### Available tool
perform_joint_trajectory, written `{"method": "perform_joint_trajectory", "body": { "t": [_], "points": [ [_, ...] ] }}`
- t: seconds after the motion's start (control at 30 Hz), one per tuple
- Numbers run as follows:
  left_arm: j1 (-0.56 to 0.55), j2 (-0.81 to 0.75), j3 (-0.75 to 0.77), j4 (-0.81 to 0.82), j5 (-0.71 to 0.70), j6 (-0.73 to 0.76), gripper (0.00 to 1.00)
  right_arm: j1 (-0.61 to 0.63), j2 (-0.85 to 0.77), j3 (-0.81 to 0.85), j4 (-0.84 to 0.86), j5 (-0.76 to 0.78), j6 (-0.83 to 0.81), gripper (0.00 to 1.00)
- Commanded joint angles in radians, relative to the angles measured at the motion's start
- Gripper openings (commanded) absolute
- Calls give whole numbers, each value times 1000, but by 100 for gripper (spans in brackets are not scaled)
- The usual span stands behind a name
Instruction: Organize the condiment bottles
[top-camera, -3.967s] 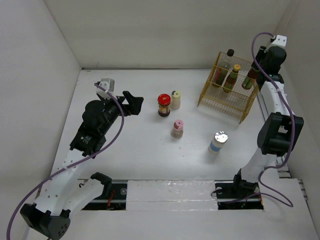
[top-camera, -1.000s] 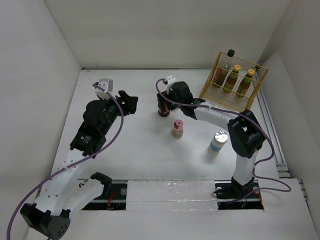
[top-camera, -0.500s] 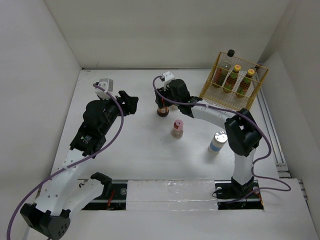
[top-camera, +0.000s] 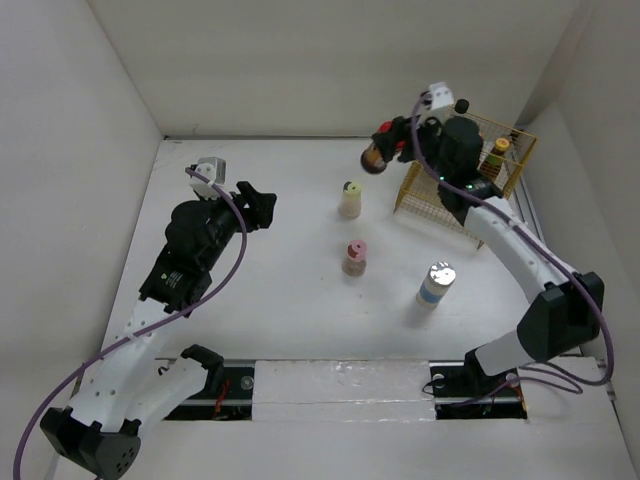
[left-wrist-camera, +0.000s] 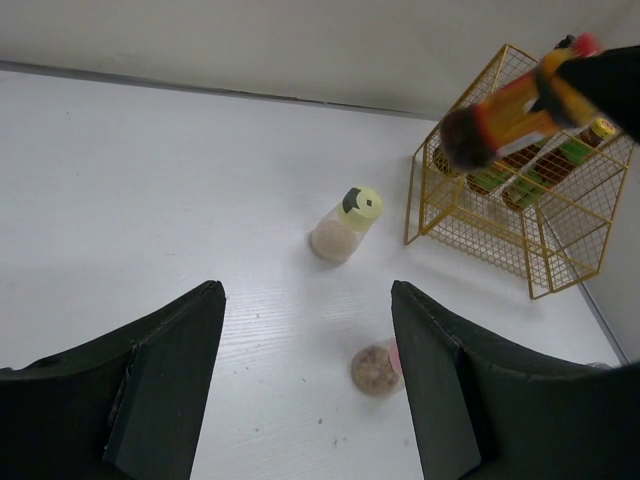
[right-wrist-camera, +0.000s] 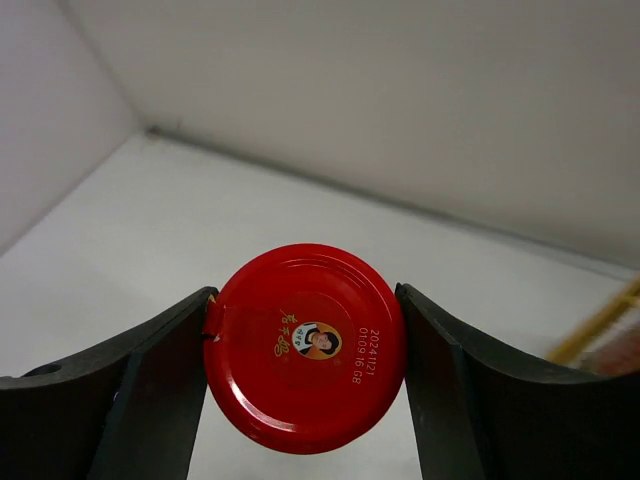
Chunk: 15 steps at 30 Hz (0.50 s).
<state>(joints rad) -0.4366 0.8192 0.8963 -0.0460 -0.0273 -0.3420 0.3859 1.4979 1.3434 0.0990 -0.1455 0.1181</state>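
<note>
Looking down, I counted three bottles standing on the flat white table (top-camera: 260, 290). They were a cream bottle (top-camera: 349, 199) with a pale yellow cap, a beige pink-capped bottle (top-camera: 354, 258), and a white-blue silver-lidded bottle (top-camera: 436, 284) with a shiny top. They stood well apart. One jar (right-wrist-camera: 305, 348) was up in the air just beside the basket (left-wrist-camera: 470, 225), lying on its side. The right gripper (top-camera: 388, 143) had its two black fingers closed on the jar's sides. From that wrist I saw the round, smooth red lid face on. The one basket was boxy yellow wire. It held at least two labelled bottles (left-wrist-camera: 560, 160), red and green, and the jar and arm hid the rest. The left gripper (left-wrist-camera: 305, 300) hung partly open over the table, with nothing in it.
</note>
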Motion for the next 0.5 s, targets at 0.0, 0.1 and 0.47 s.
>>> {"method": "perform_joint_trajectory", "body": {
  "t": [0.0, 0.1, 0.47],
  "points": [
    [1, -20, 13, 31, 9, 5, 63, -93, -74, -22, 153, 18, 20, 32],
    [1, -11, 13, 31, 9, 5, 63, -183, -96, -32, 153, 56, 20, 30],
    [1, -31, 13, 31, -2, 5, 63, -355, 28, 120, 114, 49, -3, 28]
  ]
}}
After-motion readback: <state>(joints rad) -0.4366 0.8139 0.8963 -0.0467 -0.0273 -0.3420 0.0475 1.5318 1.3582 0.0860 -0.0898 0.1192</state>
